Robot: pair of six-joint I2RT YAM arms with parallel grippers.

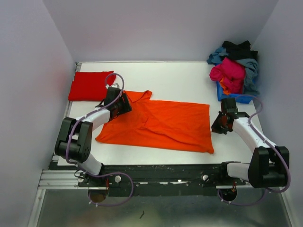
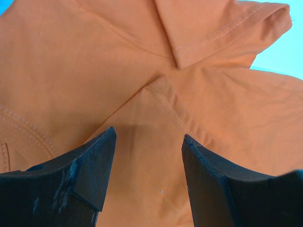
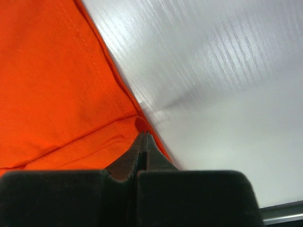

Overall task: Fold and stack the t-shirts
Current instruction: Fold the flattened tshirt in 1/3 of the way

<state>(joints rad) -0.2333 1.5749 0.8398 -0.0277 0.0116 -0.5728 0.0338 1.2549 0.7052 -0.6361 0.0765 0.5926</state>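
Note:
The bright orange t-shirt (image 1: pixel 161 124) lies spread across the middle of the table, its sleeve (image 1: pixel 141 96) folded over at the top left. My left gripper (image 1: pixel 124 105) is open and empty just above the shirt near that sleeve; its fingers straddle bare orange cloth (image 2: pixel 149 135) below the sleeve hem (image 2: pixel 222 33). My right gripper (image 1: pixel 218 125) is shut at the shirt's right edge, with its tips (image 3: pixel 143 135) at the cloth's hem (image 3: pixel 118 90). I see no cloth between the jaws. A folded red t-shirt (image 1: pixel 90 85) lies at the back left.
A heap of unfolded shirts, pink (image 1: pixel 228 73), grey-blue (image 1: pixel 250 71) and black (image 1: pixel 239 48), sits on a blue bin (image 1: pixel 239 99) at the back right. White walls close in the table on the left, back and right.

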